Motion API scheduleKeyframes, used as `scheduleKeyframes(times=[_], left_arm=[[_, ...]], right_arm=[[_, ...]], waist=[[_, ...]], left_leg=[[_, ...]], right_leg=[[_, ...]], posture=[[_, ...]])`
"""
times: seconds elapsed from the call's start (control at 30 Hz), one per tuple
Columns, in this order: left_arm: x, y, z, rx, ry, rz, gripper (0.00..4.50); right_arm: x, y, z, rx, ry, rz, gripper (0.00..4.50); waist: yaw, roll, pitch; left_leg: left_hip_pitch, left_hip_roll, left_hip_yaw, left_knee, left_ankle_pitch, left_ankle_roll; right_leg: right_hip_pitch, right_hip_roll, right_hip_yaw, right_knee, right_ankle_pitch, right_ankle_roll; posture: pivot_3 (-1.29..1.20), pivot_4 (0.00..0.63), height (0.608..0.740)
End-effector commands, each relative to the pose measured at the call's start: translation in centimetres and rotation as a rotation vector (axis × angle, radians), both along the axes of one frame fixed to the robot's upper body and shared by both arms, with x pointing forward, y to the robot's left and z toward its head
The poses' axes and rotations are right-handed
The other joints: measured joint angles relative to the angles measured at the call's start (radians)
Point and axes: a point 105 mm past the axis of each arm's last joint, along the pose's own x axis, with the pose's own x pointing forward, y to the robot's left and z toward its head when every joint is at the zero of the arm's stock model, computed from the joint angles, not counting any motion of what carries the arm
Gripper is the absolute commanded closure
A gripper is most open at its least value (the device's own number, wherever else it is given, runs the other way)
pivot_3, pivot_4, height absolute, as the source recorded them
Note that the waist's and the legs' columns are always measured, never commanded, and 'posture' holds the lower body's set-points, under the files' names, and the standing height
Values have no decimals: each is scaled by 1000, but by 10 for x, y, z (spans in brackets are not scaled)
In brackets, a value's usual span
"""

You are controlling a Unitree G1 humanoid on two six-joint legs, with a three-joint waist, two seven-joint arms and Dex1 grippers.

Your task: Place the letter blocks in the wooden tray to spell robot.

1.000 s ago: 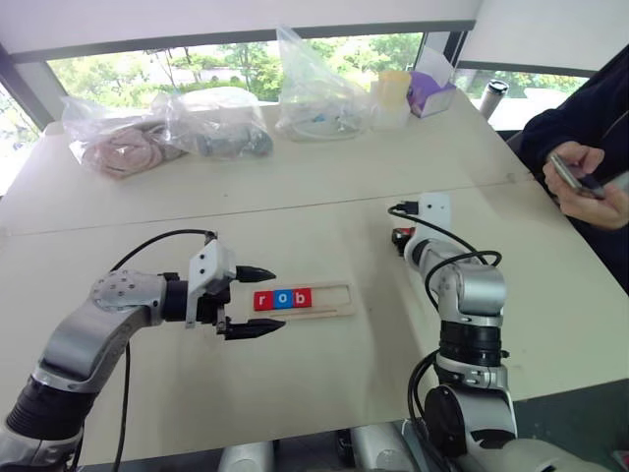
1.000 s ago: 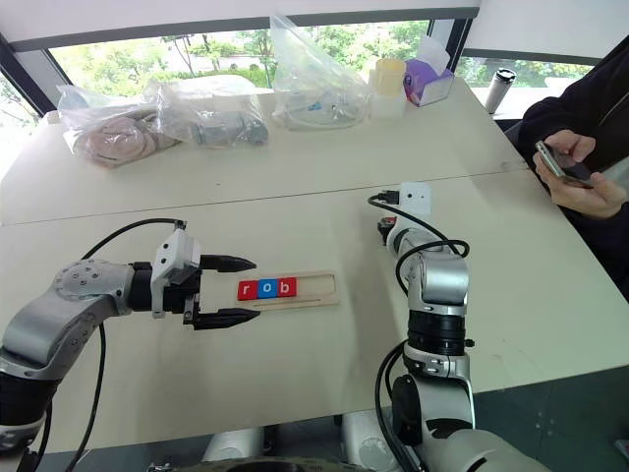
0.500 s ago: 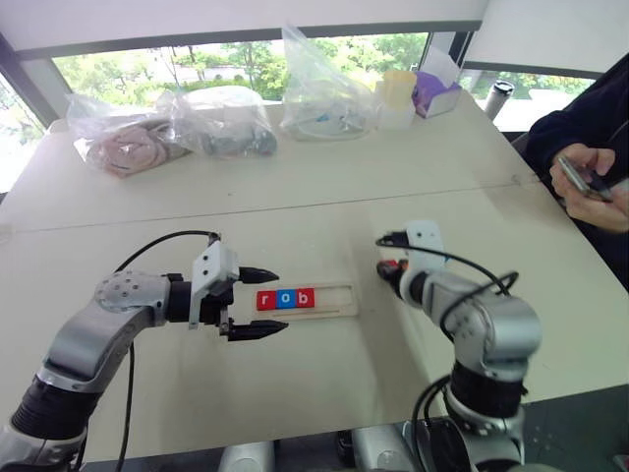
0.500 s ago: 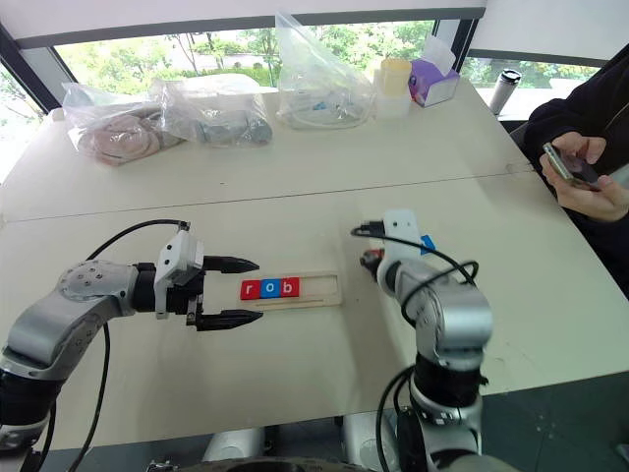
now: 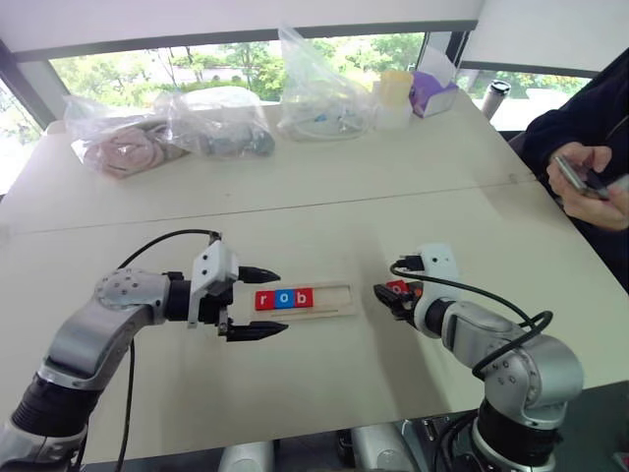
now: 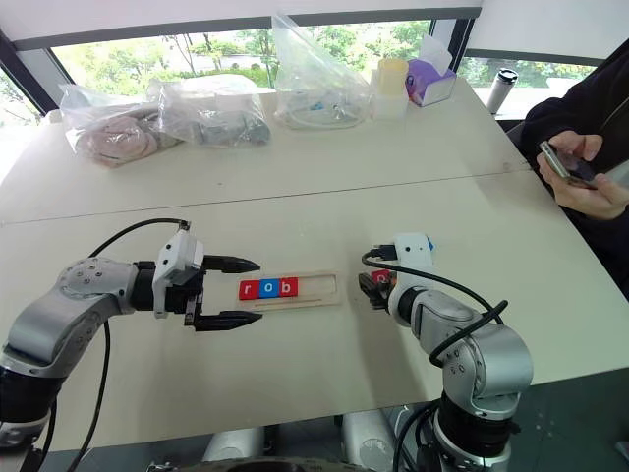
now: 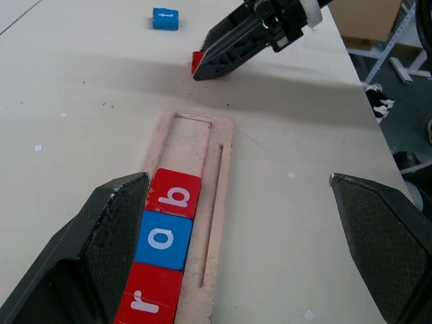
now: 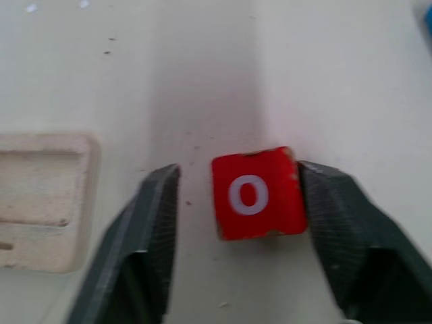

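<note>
- A long, narrow pale wooden tray (image 5: 324, 299) lies on the cream table (image 5: 324, 197), its left part filled with three flat square letter blocks reading r (image 5: 264, 300), o (image 5: 283, 299), b (image 5: 302, 297): red, blue, red. The right part of the groove is bare wood.
- The left gripper (image 5: 257, 303), black-fingered on a silver arm, hovers just left of the tray's left end, pointing right, its jaws spread wide and holding nothing.
- The right gripper (image 8: 239, 202) sits low at the table surface just right of the tray's right end. Its fingers (image 8: 155, 223) bracket a red square block marked with a white o (image 8: 256, 193); one finger touches the block's edge while a gap shows between the block and the other finger, so the jaws are parted, not clamped. The block appears to rest on the table, near but apart from the tray.
- A blue square block with a white letter (image 7: 165, 18) lies on the table beyond the right gripper, farther from the tray than the red o; the letter is too small to read with certainty.
- On the table's far side sit clear plastic bags (image 5: 206, 123) of bundled items, a pale yellow cup (image 5: 394, 90) and a purple box (image 5: 429, 90).
- At the far right, a person in a dark sleeve (image 5: 580, 118) holds a phone (image 5: 570, 175) in both hands.
</note>
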Motion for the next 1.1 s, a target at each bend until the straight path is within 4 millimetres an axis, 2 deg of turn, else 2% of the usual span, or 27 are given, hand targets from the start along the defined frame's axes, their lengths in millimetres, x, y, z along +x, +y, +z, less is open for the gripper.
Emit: scheduleKeyframes(times=[0.03,0.13,0.23,0.33,0.43,0.57,0.77,1.1], left_arm=[[1,-1,7,-7,-38,-13,0],[2,-1,7,-7,-43,-10,0],[4,-2,7,-8,-47,-7,0],[5,-3,7,-13,-51,-2,0],[5,-5,7,-19,-52,-6,0],[5,-5,8,-18,-56,-8,0],[2,-4,9,-16,-54,-6,0],[3,-4,9,-18,-60,2,0]], right_arm=[[-1,3,20,-46,-50,173,56],[-5,0,45,-170,-108,455,56],[-5,-7,55,-270,-190,668,56],[-6,-17,38,-418,-215,922,56],[-8,-27,18,-455,-168,1110,56],[7,-39,7,-436,-151,1177,56],[26,-42,6,-393,-179,1172,56],[31,-46,0,-399,-162,1190,56]], waist=[[1,0,0],[0,1,1],[1,-1,0],[1,-1,0],[-2,-2,1],[-2,-2,2],[3,-2,2],[4,-2,2]], left_leg=[[0,0,0,0,0,0],[-1,-2,2,1,0,0],[0,-2,1,0,-1,1],[0,-1,1,-1,-2,4],[1,-1,3,0,-3,5],[1,-1,3,2,-3,5],[1,-1,3,3,-3,4],[2,-1,2,3,-3,4]], right_leg=[[0,0,0,0,0,0],[0,-2,0,-2,0,0],[1,0,0,-3,-1,1],[1,1,-1,-4,-1,3],[1,0,0,-4,0,6],[1,0,1,-2,0,6],[2,0,1,-1,1,4],[2,0,1,0,3,1]], posture=[[0,150,740],[0,150,740],[0,150,740],[0,150,740],[0,150,740],[0,150,740],[0,150,740],[0,150,740]])
